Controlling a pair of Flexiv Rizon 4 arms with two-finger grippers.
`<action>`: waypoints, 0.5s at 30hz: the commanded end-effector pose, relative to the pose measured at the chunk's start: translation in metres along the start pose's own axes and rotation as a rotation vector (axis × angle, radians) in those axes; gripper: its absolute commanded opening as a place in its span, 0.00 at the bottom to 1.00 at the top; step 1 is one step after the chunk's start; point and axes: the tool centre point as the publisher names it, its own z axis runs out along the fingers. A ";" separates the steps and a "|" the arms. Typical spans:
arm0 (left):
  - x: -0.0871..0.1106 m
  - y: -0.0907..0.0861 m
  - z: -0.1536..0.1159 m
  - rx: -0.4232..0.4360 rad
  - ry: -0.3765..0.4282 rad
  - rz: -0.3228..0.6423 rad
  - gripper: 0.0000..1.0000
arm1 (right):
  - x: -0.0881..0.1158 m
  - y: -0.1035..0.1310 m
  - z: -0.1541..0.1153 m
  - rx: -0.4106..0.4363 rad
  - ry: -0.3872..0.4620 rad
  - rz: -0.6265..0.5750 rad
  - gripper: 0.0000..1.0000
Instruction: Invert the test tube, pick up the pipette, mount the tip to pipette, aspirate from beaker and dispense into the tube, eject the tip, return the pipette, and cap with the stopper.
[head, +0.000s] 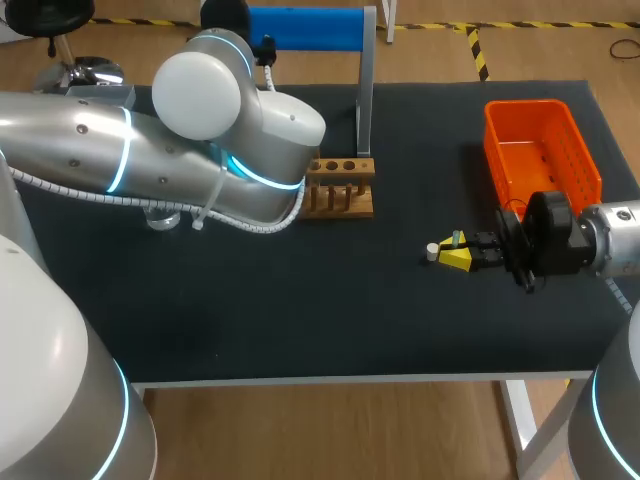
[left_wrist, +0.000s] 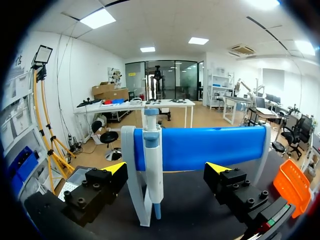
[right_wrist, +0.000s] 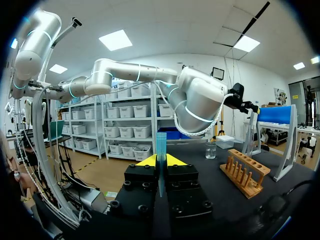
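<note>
My right gripper (head: 455, 258) hovers well above the table's right middle, shut on a clear bluish test tube (right_wrist: 160, 147) that sticks out past its yellow tips; the tube's end (head: 456, 239) shows in the head view. A small white cylinder (head: 432, 252) lies just ahead of the fingertips. My left gripper (left_wrist: 167, 172) is open at the back, its fingers (left_wrist: 116, 168) on either side of the white and blue pipette (left_wrist: 152, 160), apart from it. The pipette hangs on the blue-barred stand (left_wrist: 210, 147). A wooden tube rack (head: 340, 187) sits mid-table, and a glass beaker (right_wrist: 210, 150) stands to its left.
An orange basket (head: 543, 150) stands at the back right, close behind my right arm. My left arm (head: 200, 150) spans the left half of the table and covers what lies under it. The stand's post (head: 366, 90) rises just behind the rack.
</note>
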 end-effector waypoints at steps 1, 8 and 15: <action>-0.002 -0.001 0.006 0.000 -0.006 -0.007 1.00 | 0.000 0.000 0.000 0.001 -0.001 0.000 0.00; -0.005 -0.004 0.012 0.002 -0.013 -0.015 1.00 | 0.000 0.000 0.000 0.001 -0.001 0.000 0.00; -0.006 -0.004 0.019 0.001 -0.019 -0.018 0.49 | 0.000 0.000 0.000 0.001 -0.001 0.000 0.00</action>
